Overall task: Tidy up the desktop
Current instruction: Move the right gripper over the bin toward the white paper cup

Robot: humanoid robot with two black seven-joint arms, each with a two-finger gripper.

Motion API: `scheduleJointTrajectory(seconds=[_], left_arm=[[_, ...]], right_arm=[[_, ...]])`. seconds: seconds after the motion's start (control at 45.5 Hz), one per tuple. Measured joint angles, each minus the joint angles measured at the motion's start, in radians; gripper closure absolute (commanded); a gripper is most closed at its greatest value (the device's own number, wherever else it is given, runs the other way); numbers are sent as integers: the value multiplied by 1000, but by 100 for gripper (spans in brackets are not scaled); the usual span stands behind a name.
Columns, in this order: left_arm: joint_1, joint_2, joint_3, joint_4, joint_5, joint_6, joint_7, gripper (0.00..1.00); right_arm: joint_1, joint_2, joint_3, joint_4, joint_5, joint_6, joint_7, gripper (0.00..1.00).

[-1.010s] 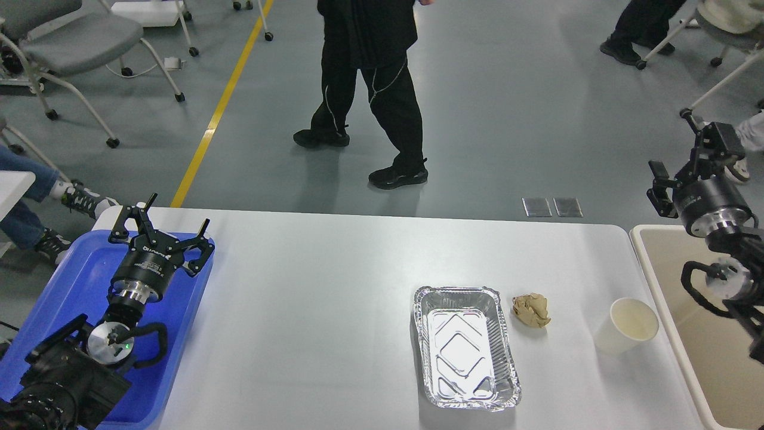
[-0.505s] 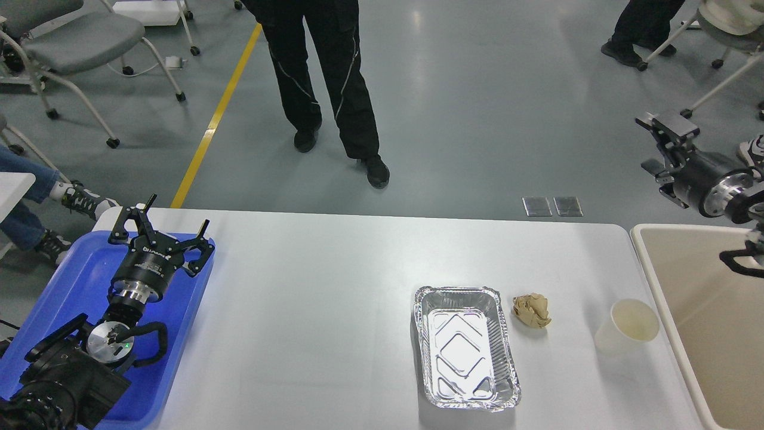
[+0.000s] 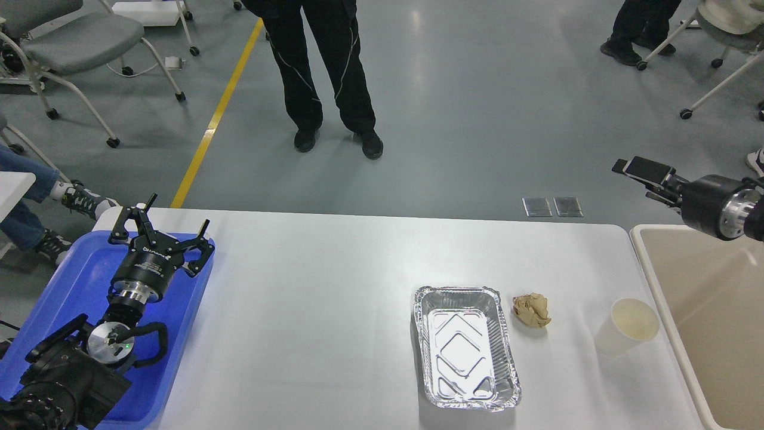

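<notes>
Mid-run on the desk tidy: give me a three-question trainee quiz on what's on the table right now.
1. True or false: the crumpled paper lies inside the foil tray.
2. Which thing stands nearest the beige bin? A) foil tray B) paper cup C) crumpled paper
3. Fill in: the left gripper hangs over the ____ tray.

Key: 1 false, the paper lies on the desktop between tray and cup. 2 B. 3 blue.

Black left arm, silver wrist ring, green light, black looped cable, black pronged left tool
</notes>
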Motion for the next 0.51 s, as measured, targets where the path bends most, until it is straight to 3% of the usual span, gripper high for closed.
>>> scheduleJointTrajectory(seconds=[0.505], left_arm=[[0, 0, 0, 0, 0, 0, 0, 0]], right_arm=[[-21, -20, -192, 13, -131, 52, 0, 0]])
